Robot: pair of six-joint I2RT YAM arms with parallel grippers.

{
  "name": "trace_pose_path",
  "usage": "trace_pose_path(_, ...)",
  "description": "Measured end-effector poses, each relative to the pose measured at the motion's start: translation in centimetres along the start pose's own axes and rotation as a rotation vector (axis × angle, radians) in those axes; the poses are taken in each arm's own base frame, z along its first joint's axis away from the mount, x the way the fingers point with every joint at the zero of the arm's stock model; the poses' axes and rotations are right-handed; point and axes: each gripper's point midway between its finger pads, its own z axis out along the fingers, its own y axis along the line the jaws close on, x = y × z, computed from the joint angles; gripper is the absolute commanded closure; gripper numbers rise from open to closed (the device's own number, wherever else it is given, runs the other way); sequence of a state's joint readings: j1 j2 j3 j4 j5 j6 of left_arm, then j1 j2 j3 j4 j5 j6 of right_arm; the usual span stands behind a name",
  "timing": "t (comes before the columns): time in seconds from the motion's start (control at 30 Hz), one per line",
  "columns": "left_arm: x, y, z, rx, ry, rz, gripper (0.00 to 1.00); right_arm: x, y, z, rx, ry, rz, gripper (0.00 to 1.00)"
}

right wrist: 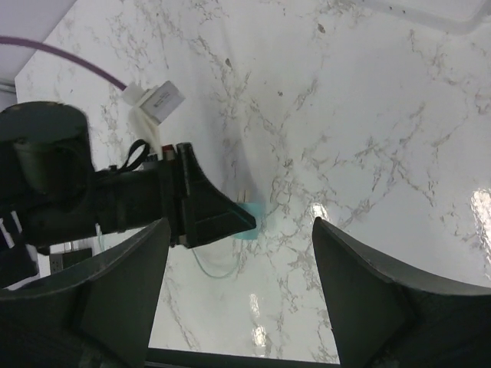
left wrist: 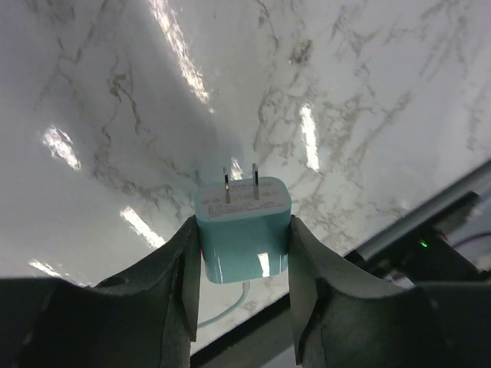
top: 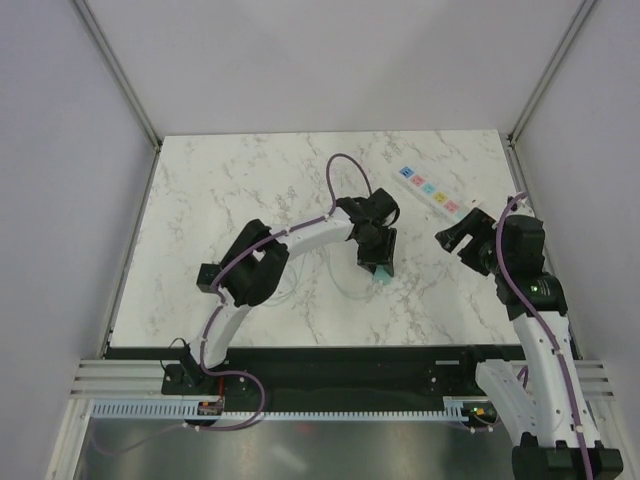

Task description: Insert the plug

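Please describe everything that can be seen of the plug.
The plug is a small pale teal block with rounded corners, smooth like plastic. Two flat metal prongs stand out of its printed end face, pointing toward the top of the left wrist view. A thin pale-green cable leaves the opposite end. The left gripper clamps it, one dark finger against each side, over the marble table; whether it rests on the table cannot be told.

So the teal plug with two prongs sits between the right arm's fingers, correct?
Wrong arm. The teal plug with two prongs sits between the left arm's fingers, as the left wrist view shows; the right arm's fingers stand open and empty.
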State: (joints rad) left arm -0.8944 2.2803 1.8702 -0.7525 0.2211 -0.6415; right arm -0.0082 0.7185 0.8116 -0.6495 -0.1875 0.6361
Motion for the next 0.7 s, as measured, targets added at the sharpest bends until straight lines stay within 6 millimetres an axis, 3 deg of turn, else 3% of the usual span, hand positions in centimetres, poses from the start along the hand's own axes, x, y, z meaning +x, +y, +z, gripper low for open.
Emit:
trace_pose_path(0.07, 0.0, -0.6, -1.4, 0.105, 0.016, -0.08, 0.98, -0.3, 0.0, 1.2, 0.009, 0.015, 0.017, 0.17)
trace_pose_path(0.17, -1.9, -2.5, -5.2, 0.313, -0.042, -0.207, 0.98, -1.6, 1.2, 2.6, -0.011, 0.002, 0.018, 0.17)
trace_pose_path(0.33, -6.2, -5.1, -13.9, 0.651, -0.208, -0.386, 0.98, -3.4, 6.4, 3.7, -0.156, -0.048, -0.043, 0.17)
trace_pose_path(0.4, -7.4, -5.9, -16.3, 0.767, -0.243, -0.444, 0.98, -3.6, 8.1, 3.5, -0.212, -0.067, -0.057, 0.17)
trace_pose_path(0.47, -7.8, -6.6, -17.5, 0.848, -0.242, -0.487, 0.98, -3.8, 9.6, 3.4, -0.259, -0.091, -0.073, 0.19)
trace_pose_path(0.7, -7.7, -7.1, -17.9, 0.949, -0.182, -0.614, 0.98, -2.3, 13.3, 3.1, -0.377, -0.131, -0.142, 0.25)
